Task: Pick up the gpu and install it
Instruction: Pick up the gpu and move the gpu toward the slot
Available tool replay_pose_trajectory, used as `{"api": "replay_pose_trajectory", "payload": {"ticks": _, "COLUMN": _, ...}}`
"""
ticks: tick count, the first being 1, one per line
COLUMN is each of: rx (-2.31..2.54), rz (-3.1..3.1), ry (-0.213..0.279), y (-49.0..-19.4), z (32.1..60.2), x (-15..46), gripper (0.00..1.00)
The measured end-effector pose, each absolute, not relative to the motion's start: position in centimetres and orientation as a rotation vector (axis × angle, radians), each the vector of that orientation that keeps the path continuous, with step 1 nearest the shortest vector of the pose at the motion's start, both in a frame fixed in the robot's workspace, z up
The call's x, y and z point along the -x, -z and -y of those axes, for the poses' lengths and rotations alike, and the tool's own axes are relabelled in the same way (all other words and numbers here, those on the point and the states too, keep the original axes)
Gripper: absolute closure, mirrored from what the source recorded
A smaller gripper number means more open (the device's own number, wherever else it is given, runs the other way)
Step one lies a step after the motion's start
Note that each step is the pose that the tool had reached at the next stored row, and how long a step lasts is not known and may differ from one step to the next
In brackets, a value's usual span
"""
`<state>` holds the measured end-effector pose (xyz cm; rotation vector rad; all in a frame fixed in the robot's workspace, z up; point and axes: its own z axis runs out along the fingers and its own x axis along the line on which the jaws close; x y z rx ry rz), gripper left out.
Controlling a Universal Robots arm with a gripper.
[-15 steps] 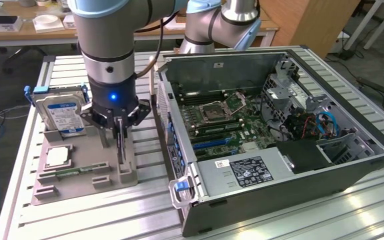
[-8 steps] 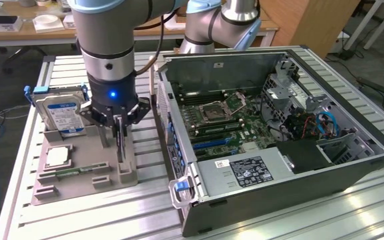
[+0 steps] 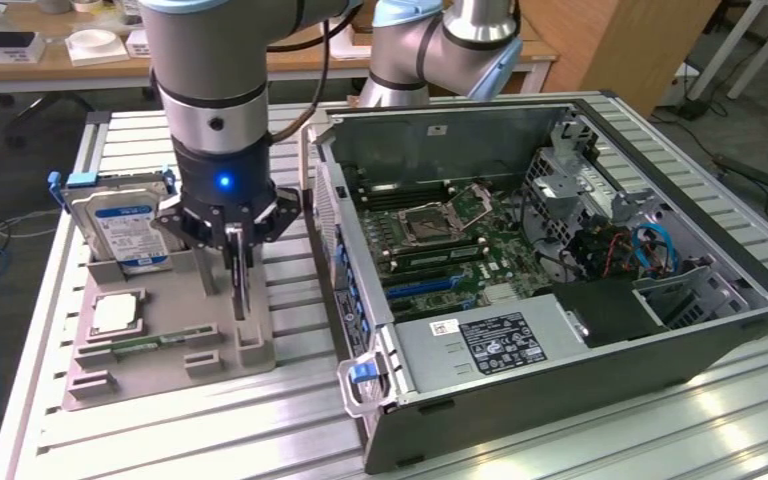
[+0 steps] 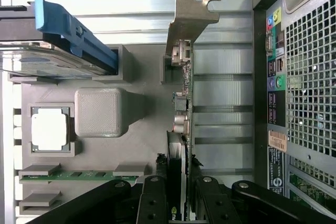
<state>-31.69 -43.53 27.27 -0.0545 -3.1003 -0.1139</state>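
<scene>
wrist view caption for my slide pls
Gripper closed on the gpu, held on edge just above the grey holder beside the computer case.

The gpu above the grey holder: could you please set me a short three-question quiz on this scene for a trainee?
1. True or false: the gpu is already seated in the computer case.
2. Multiple choice: in the gripper, the gpu A. lies flat, cooler up; B. stands on edge; C. lies flat, cooler down.
3. Short answer: which part is the gripper nearest to?
Key: 1. False; it is in the gripper, above the grey holder, outside the computer case. 2. B. 3. The gpu; the gripper is right at its top edge.
</scene>
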Motion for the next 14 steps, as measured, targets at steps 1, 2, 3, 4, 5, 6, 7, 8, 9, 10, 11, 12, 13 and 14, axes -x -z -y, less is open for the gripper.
{"api": "replay_pose_trajectory", "payload": {"ticks": 1, "rx": 0.054, "rz": 3.1, "ry": 0.115, "y": -27.35, "z": 43.54, "x": 31.69, "gripper": 0.73}}
{"api": "replay_pose_trajectory", "payload": {"ticks": 2, "rx": 0.054, "rz": 3.1, "ry": 0.116, "y": -27.42, "z": 43.53, "x": 31.69, "gripper": 0.73}}
{"api": "replay_pose_trajectory", "payload": {"ticks": 3, "rx": 0.054, "rz": 3.1, "ry": 0.117, "y": -27.48, "z": 43.53, "x": 31.69, "gripper": 0.73}}
{"api": "replay_pose_trajectory", "payload": {"ticks": 4, "rx": 0.054, "rz": 3.1, "ry": 0.119, "y": -27.56, "z": 43.54, "x": 31.69, "gripper": 0.73}}
{"api": "replay_pose_trajectory", "payload": {"ticks": 5, "rx": 0.054, "rz": 3.1, "ry": 0.12, "y": -27.63, "z": 43.54, "x": 31.68, "gripper": 0.73}}
{"api": "replay_pose_trajectory", "payload": {"ticks": 6, "rx": 0.054, "rz": 3.1, "ry": 0.122, "y": -27.7, "z": 43.54, "x": 31.69, "gripper": 0.73}}
{"api": "replay_pose_trajectory", "payload": {"ticks": 7, "rx": 0.054, "rz": 3.1, "ry": 0.123, "y": -27.76, "z": 43.54, "x": 31.68, "gripper": 0.73}}
{"api": "replay_pose_trajectory", "payload": {"ticks": 8, "rx": 0.054, "rz": 3.1, "ry": 0.125, "y": -27.84, "z": 43.54, "x": 31.69, "gripper": 0.73}}
{"api": "replay_pose_trajectory", "payload": {"ticks": 9, "rx": 0.054, "rz": 3.1, "ry": 0.126, "y": -27.93, "z": 43.54, "x": 31.69, "gripper": 0.73}}
{"api": "replay_pose_trajectory", "payload": {"ticks": 10, "rx": 0.054, "rz": 3.099, "ry": 0.128, "y": -28.01, "z": 43.54, "x": 31.69, "gripper": 0.73}}
{"api": "replay_pose_trajectory", "payload": {"ticks": 11, "rx": 0.054, "rz": 3.099, "ry": 0.13, "y": -28.09, "z": 43.54, "x": 31.69, "gripper": 0.73}}
{"api": "replay_pose_trajectory", "payload": {"ticks": 12, "rx": 0.054, "rz": 3.099, "ry": 0.131, "y": -28.17, "z": 43.53, "x": 31.69, "gripper": 0.73}}
{"api": "replay_pose_trajectory", "payload": {"ticks": 13, "rx": 0.054, "rz": 3.099, "ry": 0.133, "y": -28.24, "z": 43.53, "x": 31.69, "gripper": 0.73}}
{"api": "replay_pose_trajectory", "payload": {"ticks": 14, "rx": 0.054, "rz": 3.099, "ry": 0.134, "y": -28.32, "z": 43.54, "x": 31.69, "gripper": 0.73}}
